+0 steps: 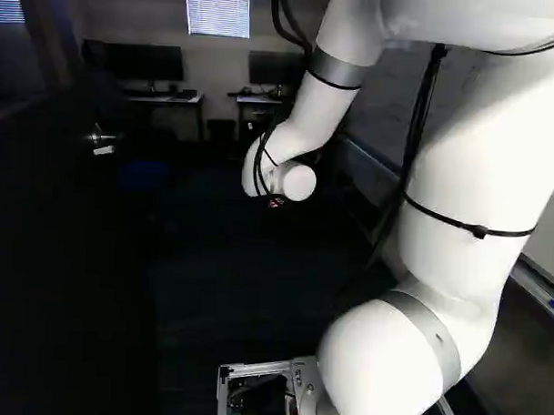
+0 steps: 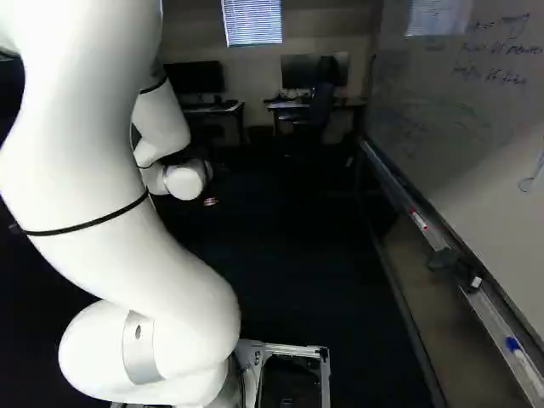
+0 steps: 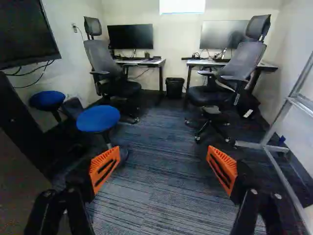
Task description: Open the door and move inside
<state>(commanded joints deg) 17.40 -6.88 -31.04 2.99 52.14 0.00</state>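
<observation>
Right base view: the gripper hangs low and ahead at the end of the white arm, a speck of orange showing against the dark floor.
Fingers: in the wrist view they stand wide apart, with striped carpet showing between the orange pads.
Door: the dark door stands open along the left side of the left base view, the room visible past it.
Handle: the door's handle shows high on that dark surface, apart from the arm.
Brown panel: in the wrist view a brown panel lies beside one finger, on the stools' side; I cannot tell whether it is part of the door.
Stools: ahead of that same finger is a blue stool, with a second blue stool beyond it, nearer the wall screen.
Chairs: one office chair is at the desk on the stools' side, the other office chair at the second desk.
Bin: a black bin sits between the desks.
Monitors: a dark monitor stands on one desk, a paler monitor on the other.
Whiteboard: it runs along the right of the right base view, with a red marker and a blue marker on its tray.
</observation>
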